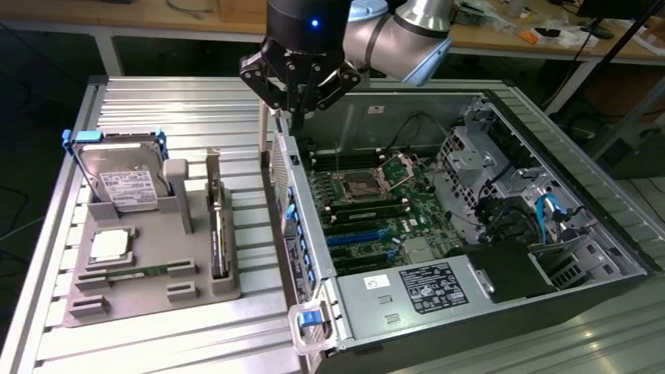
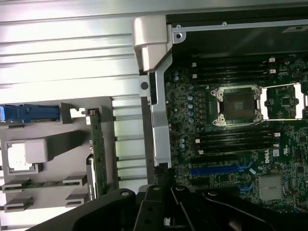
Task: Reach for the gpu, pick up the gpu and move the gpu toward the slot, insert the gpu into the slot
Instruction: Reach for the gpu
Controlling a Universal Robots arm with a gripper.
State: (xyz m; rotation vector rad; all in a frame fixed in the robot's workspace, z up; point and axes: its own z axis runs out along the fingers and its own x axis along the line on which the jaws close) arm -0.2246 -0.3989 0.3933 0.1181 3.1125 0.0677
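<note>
Gripper [image 1: 295, 128] hangs with its jaws pressed together, holding nothing, over the left wall of the open computer case [image 1: 400, 117] in the upper middle of the exterior view. The gpu [image 1: 219, 234] stands on edge in a grey holder [image 1: 156, 296] at the lower left, well apart from the gripper. Further left in that holder are an upright hard drive [image 1: 123, 183], a processor chip [image 1: 109, 245] and a flat memory stick [image 1: 146, 273]. At the centre right, the case shows its motherboard [image 1: 385, 202] with blue slots [image 1: 359, 238].
</note>
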